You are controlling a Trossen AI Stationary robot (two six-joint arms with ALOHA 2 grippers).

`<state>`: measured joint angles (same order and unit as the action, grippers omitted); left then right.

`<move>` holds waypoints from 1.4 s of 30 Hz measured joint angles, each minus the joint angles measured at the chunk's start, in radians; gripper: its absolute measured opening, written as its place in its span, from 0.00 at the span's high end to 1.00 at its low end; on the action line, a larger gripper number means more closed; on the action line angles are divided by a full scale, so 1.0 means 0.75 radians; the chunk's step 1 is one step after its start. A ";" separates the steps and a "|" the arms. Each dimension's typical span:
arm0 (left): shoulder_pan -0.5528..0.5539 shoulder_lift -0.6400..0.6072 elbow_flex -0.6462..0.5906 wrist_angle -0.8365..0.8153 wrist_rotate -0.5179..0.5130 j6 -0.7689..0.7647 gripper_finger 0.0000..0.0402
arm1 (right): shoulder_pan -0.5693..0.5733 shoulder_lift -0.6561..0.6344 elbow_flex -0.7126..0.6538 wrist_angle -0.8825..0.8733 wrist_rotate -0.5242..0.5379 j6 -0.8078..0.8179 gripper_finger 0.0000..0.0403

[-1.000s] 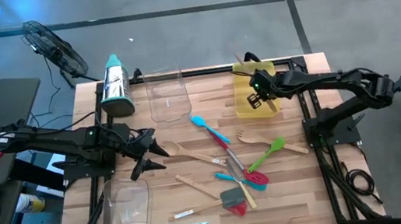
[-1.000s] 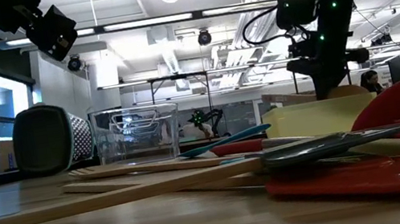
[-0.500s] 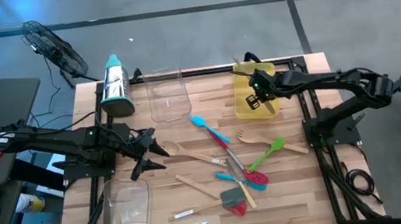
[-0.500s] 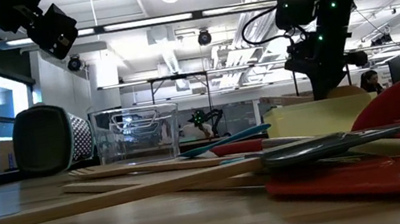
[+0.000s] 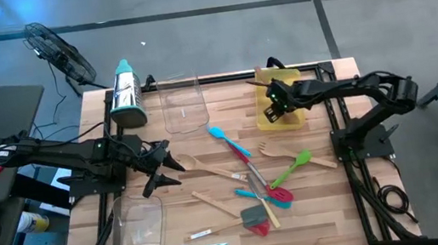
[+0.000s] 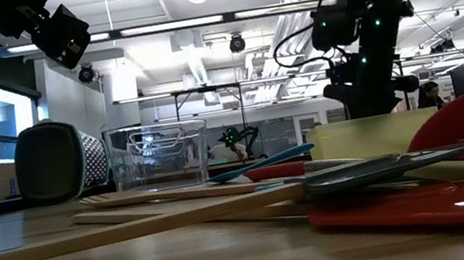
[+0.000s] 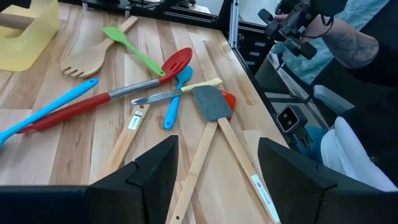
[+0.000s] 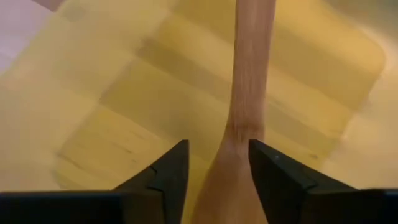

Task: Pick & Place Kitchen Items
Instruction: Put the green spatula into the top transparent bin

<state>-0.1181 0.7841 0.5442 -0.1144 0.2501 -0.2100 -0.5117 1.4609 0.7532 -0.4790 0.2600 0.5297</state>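
Right fingers (image 8: 213, 177), parted, are straddling one wooden spoon (image 8: 247, 99) lying in the yellow bin (image 5: 278, 101). Left fingers (image 7: 214, 163), spread wide, are hovering over roughly ten utensils (image 5: 250, 191) scattered beside two clear bins (image 5: 183, 103) on the wooden bench (image 5: 333, 201).

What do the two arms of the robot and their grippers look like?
Both arms are dark and slender, built of jointed segments. The left gripper ends in two pointed black fingers with flat angular faces. The right gripper has the same black fingers, small green lights glow near its wrist, and black cables loop beside it.
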 joint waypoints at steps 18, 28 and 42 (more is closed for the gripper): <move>0.000 0.000 0.000 -0.002 0.000 0.000 0.46 | 0.065 -0.331 0.013 0.030 -0.096 -0.046 0.43; 0.000 0.000 0.000 -0.033 0.000 0.000 0.46 | 0.299 -0.631 0.016 0.296 -1.094 -0.039 0.44; 0.000 -0.001 0.001 -0.032 -0.032 0.000 0.46 | 0.918 -0.466 0.015 0.255 -0.564 -0.190 0.44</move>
<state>-0.1182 0.7837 0.5446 -0.1381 0.2262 -0.2100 0.1768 1.1113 0.7647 -0.2877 -0.1628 0.3869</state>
